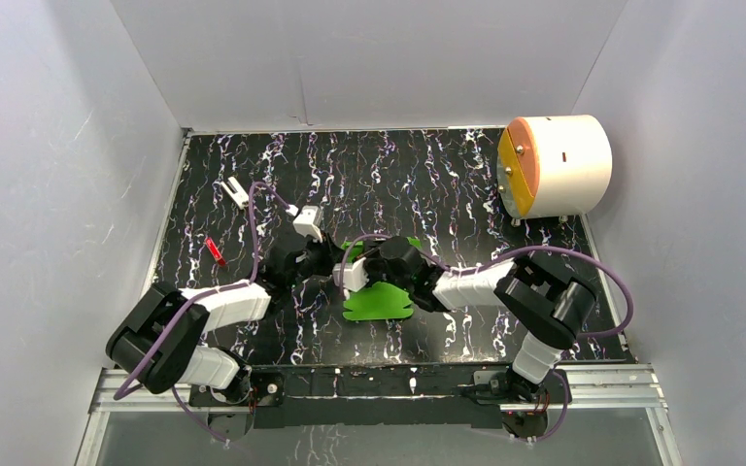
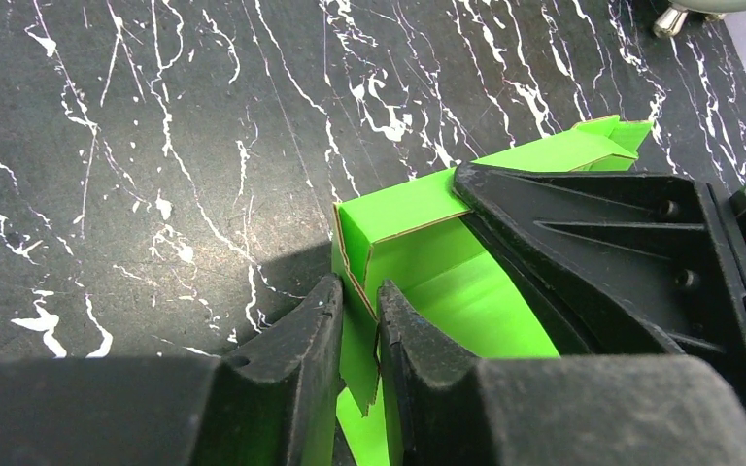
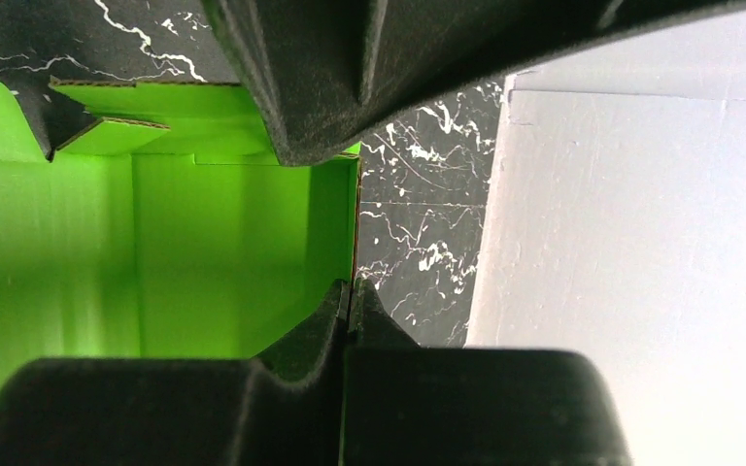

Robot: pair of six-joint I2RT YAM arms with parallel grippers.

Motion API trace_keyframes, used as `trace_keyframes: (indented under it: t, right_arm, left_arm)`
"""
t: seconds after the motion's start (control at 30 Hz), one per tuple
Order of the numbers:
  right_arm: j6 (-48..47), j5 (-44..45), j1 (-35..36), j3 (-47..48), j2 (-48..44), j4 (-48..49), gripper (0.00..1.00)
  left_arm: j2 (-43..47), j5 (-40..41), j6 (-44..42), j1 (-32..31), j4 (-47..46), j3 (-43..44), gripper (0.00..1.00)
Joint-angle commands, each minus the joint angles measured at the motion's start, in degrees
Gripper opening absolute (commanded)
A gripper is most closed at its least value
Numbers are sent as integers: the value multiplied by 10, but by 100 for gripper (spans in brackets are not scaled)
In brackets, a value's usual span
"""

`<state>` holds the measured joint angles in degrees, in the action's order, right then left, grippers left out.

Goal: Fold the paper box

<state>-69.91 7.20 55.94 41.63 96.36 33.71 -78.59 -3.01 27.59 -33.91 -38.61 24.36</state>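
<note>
The paper box (image 1: 381, 301) is bright green card lying on the black marbled table, half folded, with walls standing up. In the left wrist view a corner flap of the paper box (image 2: 418, 209) stands between my left gripper's (image 2: 359, 291) fingers, which are still slightly open around it. My right gripper (image 3: 353, 289) is shut on the thin edge of a side wall of the paper box (image 3: 204, 252), with the green inside to its left. The right gripper's black body (image 2: 593, 243) lies over the box beside my left fingers. Both arms meet at the box's left end.
A large white cylinder with an orange-yellow face (image 1: 554, 165) stands at the back right. A small white object (image 1: 237, 191) and a small red one (image 1: 215, 250) lie at the left of the table. White walls enclose the table on three sides.
</note>
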Motion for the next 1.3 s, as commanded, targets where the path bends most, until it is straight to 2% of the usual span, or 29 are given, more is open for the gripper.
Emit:
trace_keyframes:
  t: [0.0, 0.23, 0.4, 0.6, 0.83, 1.27]
  right_arm:
    - [-13, -7, 5, -29, -13, 140, 0]
    - [-64, 20, 25, -64, -5, 256, 0]
    - [-108, 27, 26, -65, 24, 329, 0]
    - [-154, 31, 27, -65, 97, 447, 0]
    - [-215, 65, 41, -92, 203, 623, 0]
    - [-236, 98, 63, -100, 217, 630, 11]
  left_arm:
    - [17, 11, -22, -12, -28, -4, 16]
    - [20, 8, -53, -19, -68, -15, 15]
    - [22, 40, -91, -19, -96, -7, 14]
    - [-7, 54, -124, -19, -152, -9, 13]
    - [-58, 47, -98, -20, -252, -63, 12]
    - [-132, 101, -93, -59, -364, -106, 10]
